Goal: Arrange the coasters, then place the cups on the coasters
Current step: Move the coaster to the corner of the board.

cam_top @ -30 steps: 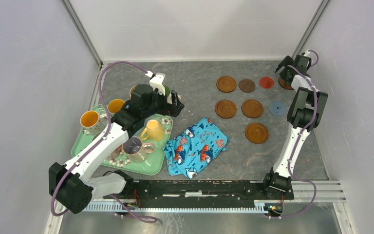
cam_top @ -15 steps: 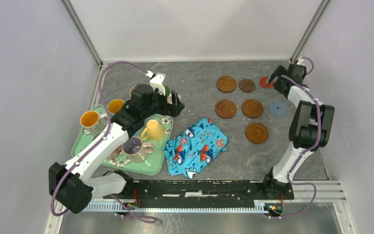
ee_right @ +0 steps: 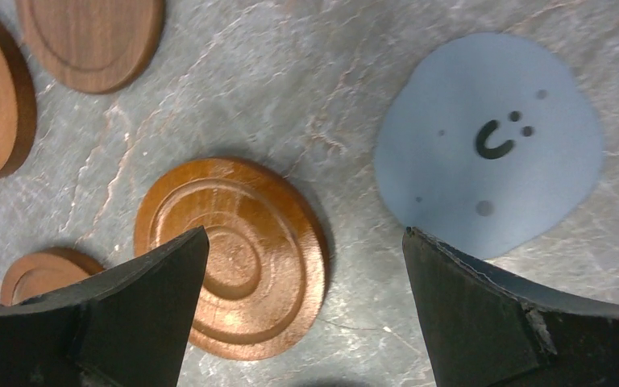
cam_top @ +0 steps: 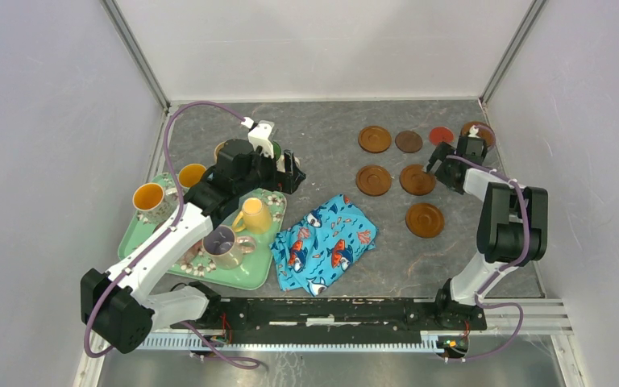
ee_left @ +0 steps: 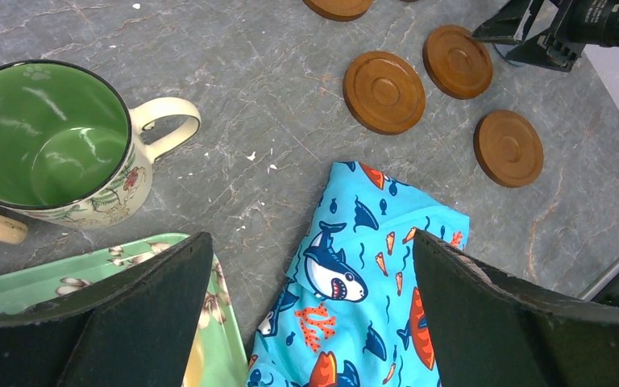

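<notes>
Several brown coasters (cam_top: 373, 180) lie in loose rows at the back right, with a red one (cam_top: 441, 135) among them. My right gripper (cam_top: 449, 167) hangs open just above the table, a ringed brown coaster (ee_right: 230, 254) by its left finger and the blue-grey coaster (ee_right: 492, 141) by its right; nothing is between the fingers. Several cups sit on or by the green tray (cam_top: 250, 278): two orange-lined (cam_top: 149, 197), a yellow (cam_top: 254, 216), a lilac-lined (cam_top: 222, 244). The cream cup with green inside (ee_left: 44, 141) stands on the table. My left gripper (cam_top: 294, 173) hovers open and empty beside it.
A blue fish-print cloth (cam_top: 328, 242) lies crumpled between the tray and the coasters, under my left gripper (ee_left: 310, 242). Grey walls close in the table on three sides; one brown coaster (cam_top: 477, 131) lies near the back right corner.
My right arm swung from the back right corner leftward and nearer, now covering the blue-grey coaster from above and uncovering the corner coaster. The left arm has not moved.
</notes>
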You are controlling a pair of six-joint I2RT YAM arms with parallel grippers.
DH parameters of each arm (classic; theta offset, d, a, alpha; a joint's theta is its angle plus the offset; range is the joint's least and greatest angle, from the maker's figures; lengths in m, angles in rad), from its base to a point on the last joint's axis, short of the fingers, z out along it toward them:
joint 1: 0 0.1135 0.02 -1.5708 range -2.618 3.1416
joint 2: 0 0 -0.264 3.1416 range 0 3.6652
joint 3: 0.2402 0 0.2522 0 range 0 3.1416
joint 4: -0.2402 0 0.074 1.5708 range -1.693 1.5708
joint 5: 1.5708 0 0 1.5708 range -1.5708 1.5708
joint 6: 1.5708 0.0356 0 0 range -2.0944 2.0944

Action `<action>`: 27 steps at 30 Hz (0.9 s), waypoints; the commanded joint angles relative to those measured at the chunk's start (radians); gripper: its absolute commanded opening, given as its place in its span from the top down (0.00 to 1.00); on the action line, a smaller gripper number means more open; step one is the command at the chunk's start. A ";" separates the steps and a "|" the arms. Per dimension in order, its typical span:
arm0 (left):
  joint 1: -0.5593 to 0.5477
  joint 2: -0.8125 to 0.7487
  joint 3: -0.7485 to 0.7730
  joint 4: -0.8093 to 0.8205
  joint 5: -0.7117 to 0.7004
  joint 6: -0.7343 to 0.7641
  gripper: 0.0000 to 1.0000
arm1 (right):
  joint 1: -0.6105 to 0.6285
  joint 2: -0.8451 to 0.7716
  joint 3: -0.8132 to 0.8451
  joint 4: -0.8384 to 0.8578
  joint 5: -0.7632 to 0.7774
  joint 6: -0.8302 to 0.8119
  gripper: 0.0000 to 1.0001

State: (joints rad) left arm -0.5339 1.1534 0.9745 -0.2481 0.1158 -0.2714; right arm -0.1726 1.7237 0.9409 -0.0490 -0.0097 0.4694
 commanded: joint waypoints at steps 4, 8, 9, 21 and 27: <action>0.004 -0.016 0.010 0.026 0.017 0.006 0.00 | 0.054 -0.026 -0.017 0.090 -0.031 0.007 0.02; 0.003 -0.015 0.009 0.025 0.014 0.007 0.00 | 0.083 -0.010 -0.025 0.101 -0.042 0.022 0.02; 0.004 -0.015 0.009 0.025 0.014 0.008 0.00 | 0.088 -0.009 -0.025 0.102 -0.041 0.025 0.02; 0.004 -0.013 0.010 0.025 0.018 0.006 0.00 | 0.099 0.011 0.019 0.085 -0.066 0.027 0.02; 0.004 -0.017 0.009 0.026 0.015 0.006 0.00 | 0.114 0.023 0.029 0.082 -0.054 0.022 0.02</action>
State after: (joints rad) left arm -0.5339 1.1530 0.9745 -0.2481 0.1158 -0.2714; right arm -0.0700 1.7382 0.9272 0.0074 -0.0578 0.4885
